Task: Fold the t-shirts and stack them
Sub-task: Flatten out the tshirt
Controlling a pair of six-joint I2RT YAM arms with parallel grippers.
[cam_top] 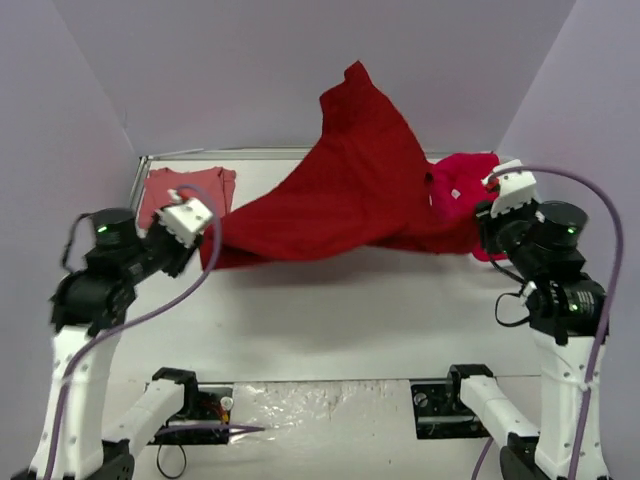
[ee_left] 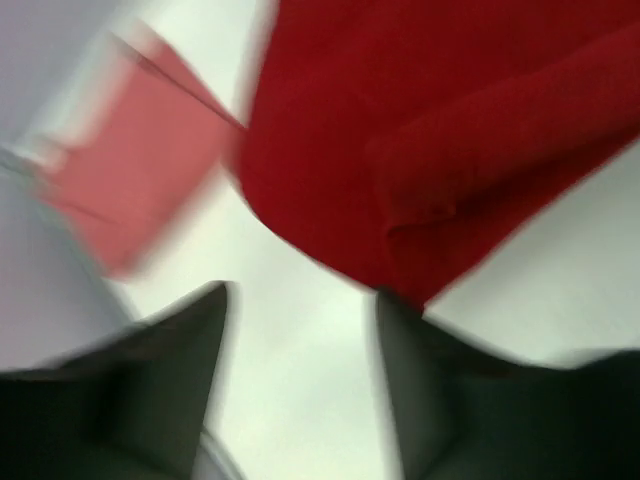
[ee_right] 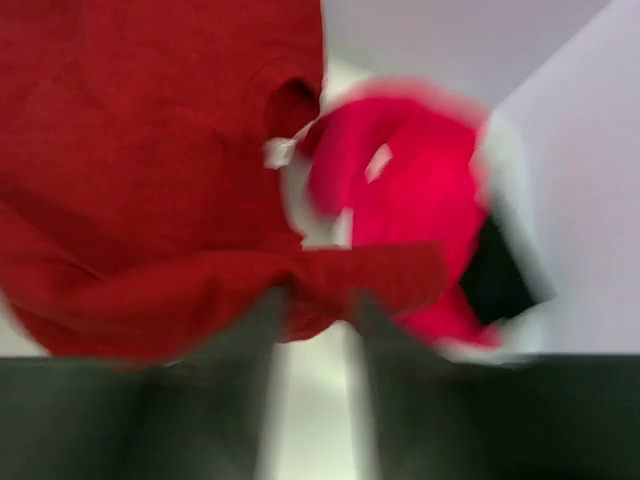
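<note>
The crimson shirt (cam_top: pixel 340 190) fills the middle of the scene. It is up in the air above the far half of the table (cam_top: pixel 330 310), ballooning in one big unfolded sheet with its peak high over the far edge. So this one is nowhere near folded! The salmon-pink shirt (cam_top: pixel 165 190) lies flat in a tidy rectangle at the far left corner and looks done. The raspberry shirt (cam_top: pixel 460 190) sits bunched at the far right corner, not folded. By this reckoning that is one finished, two to go, and no stack yet. The right gripper (ee_right: pixel 315 300) stands narrow, and through the blur it appears to pinch a fold of the crimson hem at its tips. The left gripper (ee_left: pixel 300 295) is wide with nothing between its fingers. The shirt's lower corner is just at one fingertip (ee_left: pixel 392 305), bare table showing in the gap.
</note>
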